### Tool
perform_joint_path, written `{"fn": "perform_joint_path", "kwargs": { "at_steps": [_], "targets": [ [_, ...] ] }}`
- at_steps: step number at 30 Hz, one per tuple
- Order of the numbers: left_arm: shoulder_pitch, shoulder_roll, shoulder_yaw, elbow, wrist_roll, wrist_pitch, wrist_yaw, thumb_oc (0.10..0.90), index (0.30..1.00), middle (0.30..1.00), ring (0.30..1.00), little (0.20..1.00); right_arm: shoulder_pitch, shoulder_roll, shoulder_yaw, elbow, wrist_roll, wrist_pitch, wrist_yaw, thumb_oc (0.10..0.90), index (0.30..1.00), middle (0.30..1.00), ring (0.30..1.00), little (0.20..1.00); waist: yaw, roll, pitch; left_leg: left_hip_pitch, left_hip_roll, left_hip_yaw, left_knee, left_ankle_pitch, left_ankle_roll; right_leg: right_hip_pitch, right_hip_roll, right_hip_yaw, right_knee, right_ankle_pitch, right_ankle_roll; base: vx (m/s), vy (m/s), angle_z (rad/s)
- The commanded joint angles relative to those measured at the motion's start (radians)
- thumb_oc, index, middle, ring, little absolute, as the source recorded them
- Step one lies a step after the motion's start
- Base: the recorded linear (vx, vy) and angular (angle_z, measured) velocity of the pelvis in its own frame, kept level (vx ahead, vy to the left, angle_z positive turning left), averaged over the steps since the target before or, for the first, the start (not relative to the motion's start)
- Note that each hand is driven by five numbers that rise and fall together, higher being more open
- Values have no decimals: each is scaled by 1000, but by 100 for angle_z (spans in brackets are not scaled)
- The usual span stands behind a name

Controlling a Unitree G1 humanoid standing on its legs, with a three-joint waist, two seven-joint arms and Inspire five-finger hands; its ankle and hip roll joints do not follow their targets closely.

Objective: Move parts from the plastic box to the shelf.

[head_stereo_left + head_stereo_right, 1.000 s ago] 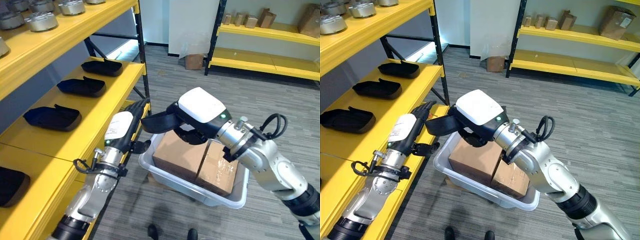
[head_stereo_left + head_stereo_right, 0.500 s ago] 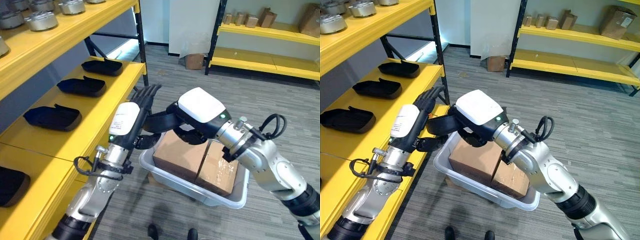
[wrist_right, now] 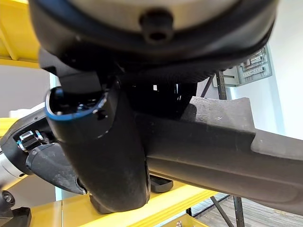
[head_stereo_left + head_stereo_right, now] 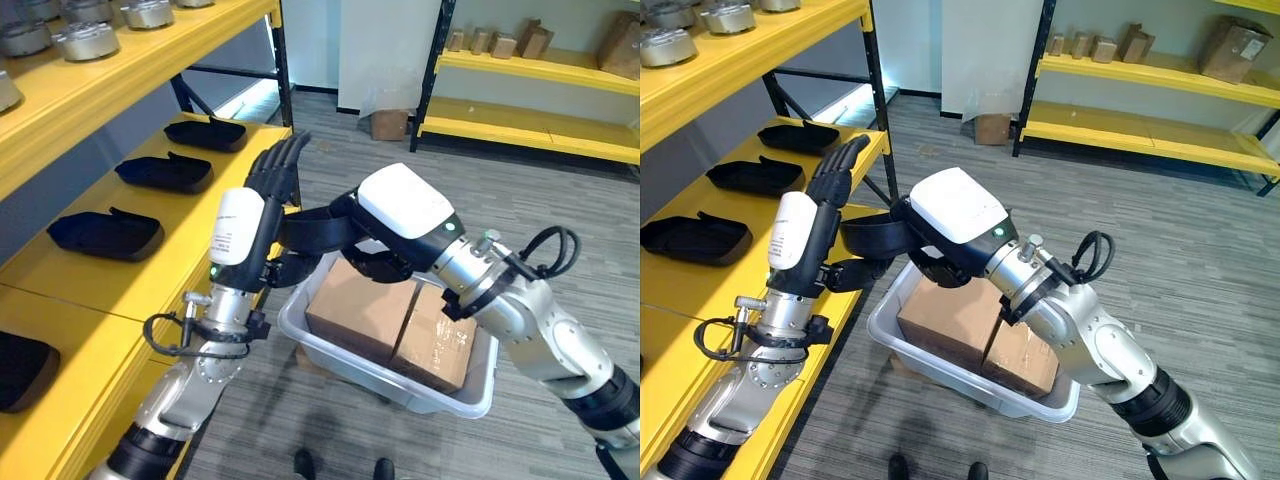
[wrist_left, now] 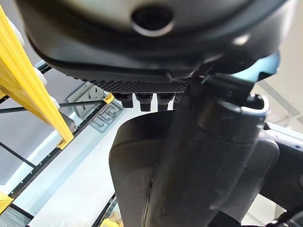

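A black moulded part [image 4: 875, 236] is being held between the two hands above the far left corner of the white plastic box [image 4: 330, 345], just beside the edge of the yellow shelf [image 4: 175, 265]. The step in hand is judged to be the carrying of this part across to the shelf, where four like black parts [image 4: 105, 235] are lying in a row; it is best done by the part being kept level and lifted clear of the shelf lip before being set down in the bare stretch of the row, well apart from the neighbours. The part is being clasped by the right hand [image 4: 930, 235], whose thumb is curled under it in the right wrist view. The fingers [image 4: 280, 165] of the left hand [image 4: 240, 235] are being held straight and close together, pointing upward, with the palm laid against the part's end and the thumb under it. Two brown cardboard cartons [image 4: 395, 320] are lying in the box.
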Motion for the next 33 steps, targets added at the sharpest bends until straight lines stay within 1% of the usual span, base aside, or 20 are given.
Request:
{"fn": "perform_joint_path", "kwargs": {
  "at_steps": [1, 7, 9, 15, 16, 17, 18, 19, 30, 32, 33],
  "targets": [
    [-158, 29, -11, -41, -23, -91, 60, 900, 1000, 1000, 1000, 1000, -127, 17, -7, -52, 16, -33, -82, 400, 300, 300, 300, 300, 8, -29, -88, 73, 32, 14, -2, -122, -42, 5, -59, -2, 76, -85, 89, 0, 0, 0],
    [-151, 33, -31, -31, -10, -103, 67, 900, 1000, 1000, 1000, 1000, -118, 14, -17, -55, 21, -48, -88, 400, 300, 300, 300, 300, 5, -29, -87, 74, 33, 17, -2, -123, -42, 3, -59, 2, 78, -85, 89, 0, 0, 0],
    [-146, 37, -48, -15, 0, -131, 49, 900, 1000, 1000, 1000, 1000, -121, 14, -21, -61, 29, -60, -85, 400, 300, 300, 300, 300, 1, -27, -85, 73, 32, 19, -1, -123, -41, 2, -59, 5, 78, -85, 89, 0, 0, 0],
    [-151, 41, -71, -7, -2, -144, 33, 900, 1000, 1000, 1000, 1000, -122, 20, -16, -57, 25, -74, -86, 400, 300, 300, 300, 300, 1, -24, -86, 73, 31, 19, -2, -123, -39, 3, -59, 7, 75, -85, 88, 0, 0, 0],
    [-152, 41, -74, -6, -6, -146, 31, 776, 827, 827, 827, 827, -122, 20, -15, -57, 24, -74, -86, 400, 300, 300, 300, 300, 2, -23, -86, 73, 31, 19, -2, -123, -39, 4, -59, 7, 75, -85, 88, 0, 0, 0],
    [-153, 41, -78, -6, -9, -150, 27, 618, 605, 605, 605, 605, -125, 22, -12, -57, 23, -74, -85, 400, 300, 300, 300, 300, 2, -23, -87, 73, 31, 20, -1, -123, -39, 4, -59, 7, 75, -85, 88, 0, 0, 0],
    [-154, 42, -81, -5, -8, -150, 26, 433, 347, 347, 347, 347, -127, 23, -10, -57, 23, -75, -86, 400, 300, 300, 300, 300, 2, -22, -87, 73, 31, 20, -1, -123, -39, 4, -59, 8, 75, -85, 88, 0, 0, 0],
    [-154, 43, -86, -3, -12, -151, 26, 400, 300, 300, 300, 300, -129, 25, -9, -56, 22, -77, -89, 400, 300, 300, 300, 300, 2, -21, -87, 73, 31, 19, -1, -122, -39, 3, -59, 8, 76, -85, 88, 0, 0, 0],
    [-131, 36, -93, 7, -71, -139, -7, 400, 300, 300, 300, 300, -130, 39, -18, -60, 13, -61, -122, 400, 300, 300, 300, 300, 6, -17, -89, 74, 32, 17, -2, -123, -39, 4, -58, 9, 75, -87, 86, 0, 0, 0],
    [-116, 30, -82, 6, -91, -116, -17, 400, 300, 300, 300, 300, -129, 44, -25, -55, 8, -51, -122, 400, 300, 300, 300, 300, 10, -16, -89, 74, 32, 15, -2, -123, -40, 5, -58, 6, 73, -87, 85, 0, 0, 0],
    [-111, 31, -77, 6, -93, -117, -20, 400, 300, 300, 300, 300, -128, 44, -28, -55, 5, -48, -122, 400, 300, 300, 300, 300, 12, -16, -90, 74, 32, 14, -2, -123, -39, 5, -58, 5, 73, -88, 85, 0, 0, 0]
  ]
}}
